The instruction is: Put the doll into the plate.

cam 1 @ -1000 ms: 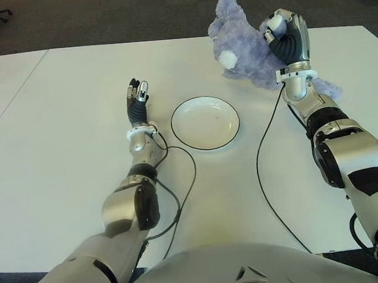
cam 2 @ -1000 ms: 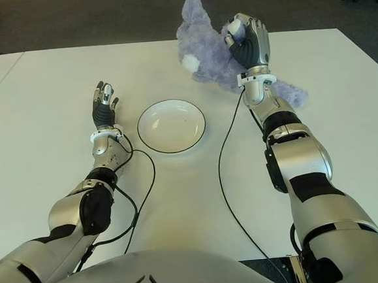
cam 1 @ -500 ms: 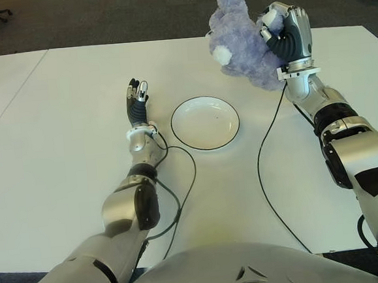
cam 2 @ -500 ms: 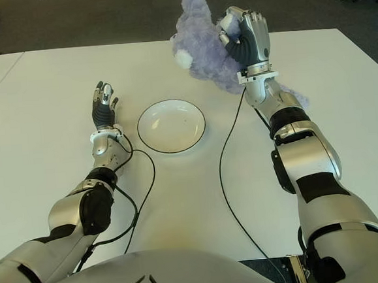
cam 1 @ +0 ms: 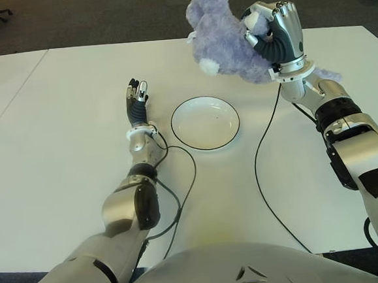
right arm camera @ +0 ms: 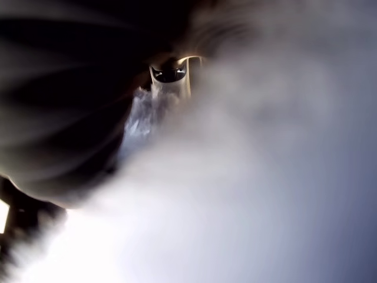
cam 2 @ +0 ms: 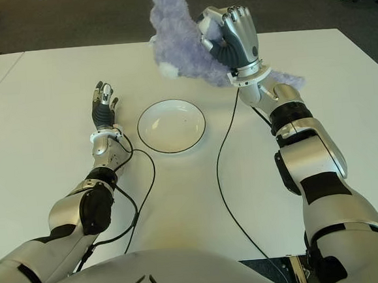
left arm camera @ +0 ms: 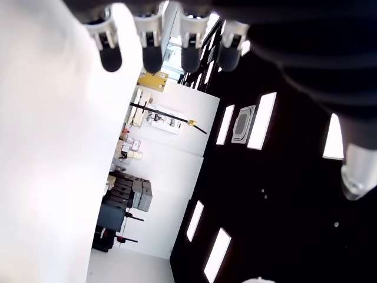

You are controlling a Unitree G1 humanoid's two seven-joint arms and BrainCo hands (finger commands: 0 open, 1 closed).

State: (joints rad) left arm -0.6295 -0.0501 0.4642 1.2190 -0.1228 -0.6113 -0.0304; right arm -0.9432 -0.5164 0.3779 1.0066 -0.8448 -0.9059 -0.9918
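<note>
Item: purple doll (cam 1: 223, 37), clamped in right hand (cam 1: 275, 33) above table's (cam 1: 59, 158) far edge, clear for carrying to mid-table plate (cam 1: 204, 122); left hand (cam 1: 136, 96) beside plate, fingers apart, empty.

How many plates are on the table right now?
1. The plate sits on the table between the idle left hand and the right hand, which holds the doll aloft. None seems hidden.

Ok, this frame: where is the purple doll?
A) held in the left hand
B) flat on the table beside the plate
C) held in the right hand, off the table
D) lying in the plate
C: the right hand is curled around the doll, which is lifted beyond the empty plate.
</note>
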